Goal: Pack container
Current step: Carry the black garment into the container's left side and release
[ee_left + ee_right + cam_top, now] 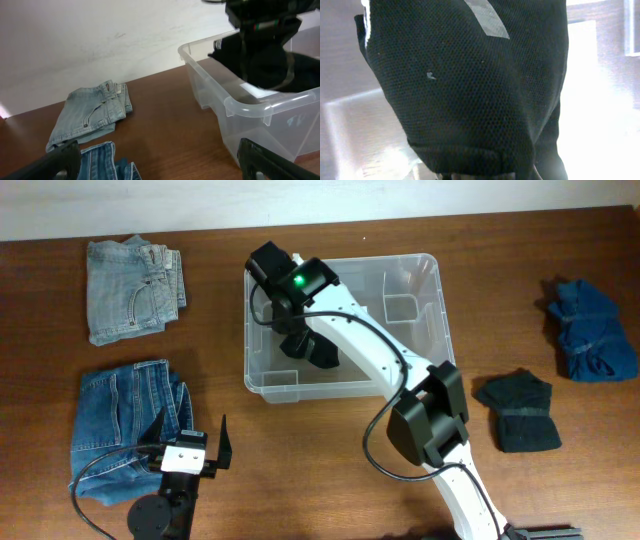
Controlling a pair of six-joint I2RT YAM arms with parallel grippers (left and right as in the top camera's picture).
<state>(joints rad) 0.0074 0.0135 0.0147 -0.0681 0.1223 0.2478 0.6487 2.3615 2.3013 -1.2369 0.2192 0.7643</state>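
On the wooden table [300, 460], at the far left, pale folded jeans [135, 275] lie near the back edge and darker jeans [125, 420] lie nearer the front; the left gripper [192, 436] sits at the right edge of those darker jeans, its two fingers spread wide apart with nothing between them; the container [442, 320] stands in the middle of the table, upright and open-topped, well apart from both pairs of jeans; the right gripper [298, 320] reaches down into the container's left half, its jaws closed together on a black garment [318, 352] that hangs from it inside the walls; in the right wrist view that mesh-like fabric fills just over half the frame, so the fingers themselves are hidden; whether the garment touches the base cannot be told; right of the container lies a folded black cloth [520, 412], and farther right a dark blue garment [590, 330]
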